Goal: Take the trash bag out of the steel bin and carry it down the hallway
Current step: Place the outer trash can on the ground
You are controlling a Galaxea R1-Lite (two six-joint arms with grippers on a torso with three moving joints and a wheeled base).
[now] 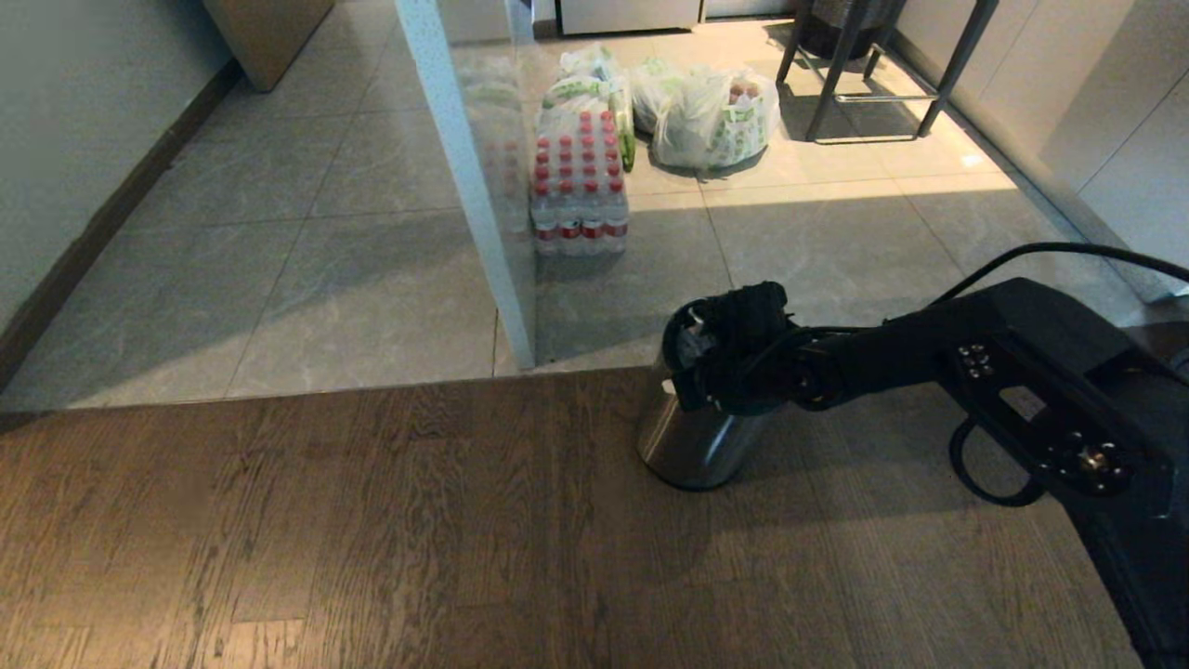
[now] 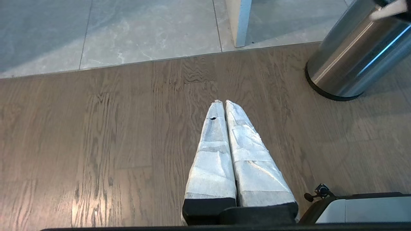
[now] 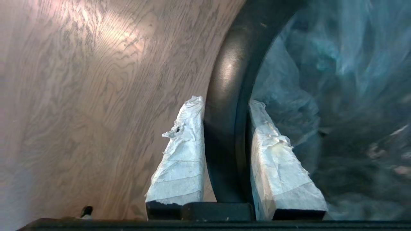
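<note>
The steel bin [image 1: 692, 446] stands on the wooden floor just before the tiles; it also shows in the left wrist view [image 2: 350, 64]. My right gripper [image 1: 689, 358] reaches over its top. In the right wrist view the right gripper [image 3: 224, 102] is shut on the bin's black rim [image 3: 224, 80], one finger outside and one inside. The clear crinkly trash bag [image 3: 321, 64] lies inside the bin against the inner finger; whether its edge is pinched too I cannot tell. My left gripper [image 2: 222, 102] hangs parked and shut over bare wood. The hallway's tiled floor [image 1: 307, 232] runs off at the left.
A glass partition with a white post [image 1: 464, 177] stands just beyond the bin. Behind it sit a shrink-wrapped pack of bottles [image 1: 578, 186], white bags with green print [image 1: 711, 116] and dark stool legs [image 1: 864, 74]. A wall with a brown skirting [image 1: 84, 242] lines the left.
</note>
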